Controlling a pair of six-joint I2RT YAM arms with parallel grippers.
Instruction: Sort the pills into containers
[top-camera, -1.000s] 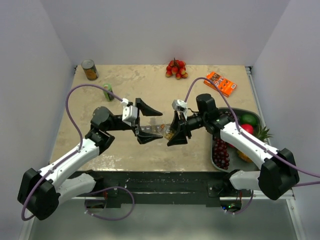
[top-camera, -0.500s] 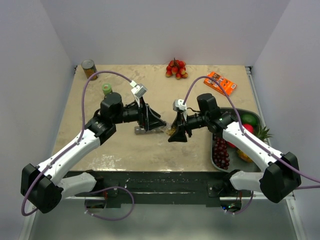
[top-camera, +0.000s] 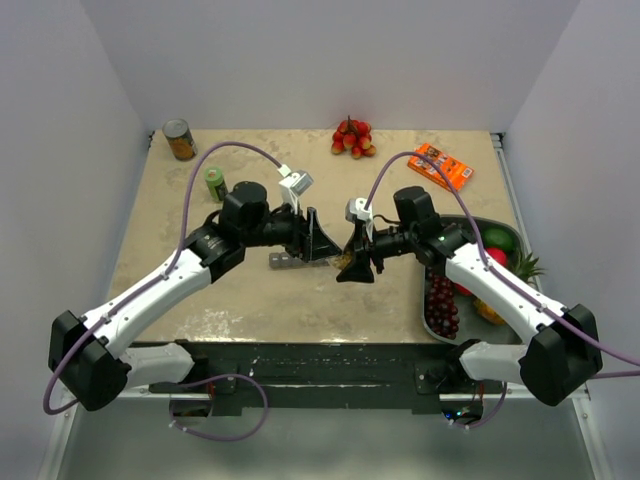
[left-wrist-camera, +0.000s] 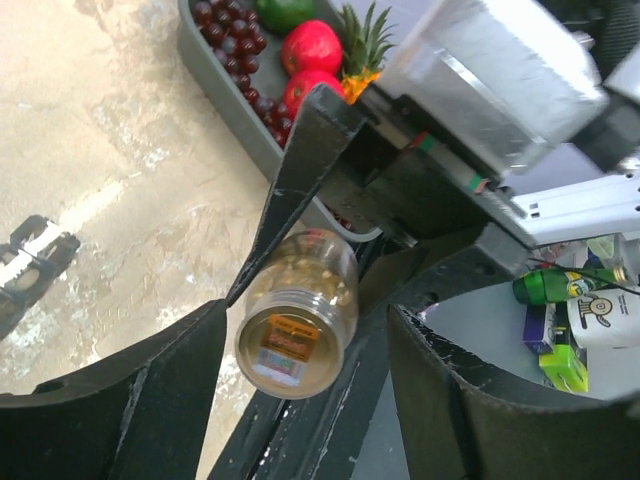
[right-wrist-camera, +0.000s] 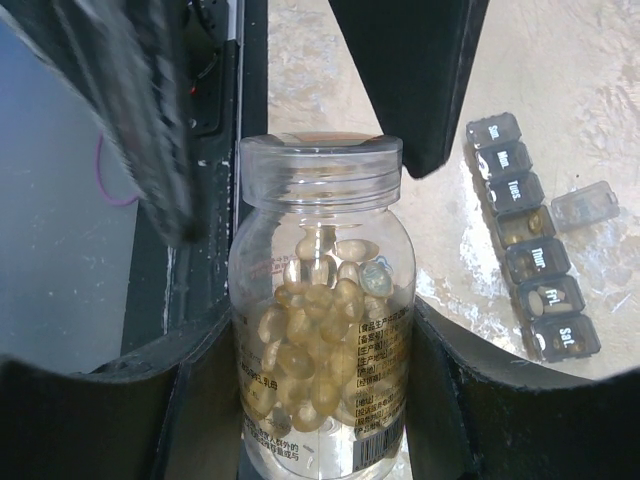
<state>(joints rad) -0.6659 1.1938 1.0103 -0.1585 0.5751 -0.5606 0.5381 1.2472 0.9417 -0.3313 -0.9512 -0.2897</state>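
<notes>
Two grippers faced each other mid-table: the right gripper (top-camera: 353, 262) clamped a clear pill bottle (right-wrist-camera: 322, 300), and the left gripper (top-camera: 320, 243) held its fingers spread around the cap. We saw the grey pill organiser (right-wrist-camera: 528, 240) beside them, half hidden from above, with a fruit tray (left-wrist-camera: 225, 95) nearby.

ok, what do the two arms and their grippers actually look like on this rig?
The left arm and right arm both have white links with black joints and bases. A purple cable loops along each: left cable, right cable. The left gripper and right gripper each carry two broad matte-black wedge fingers. A silver-grey camera block sits on each wrist. No markings are legible.
</notes>
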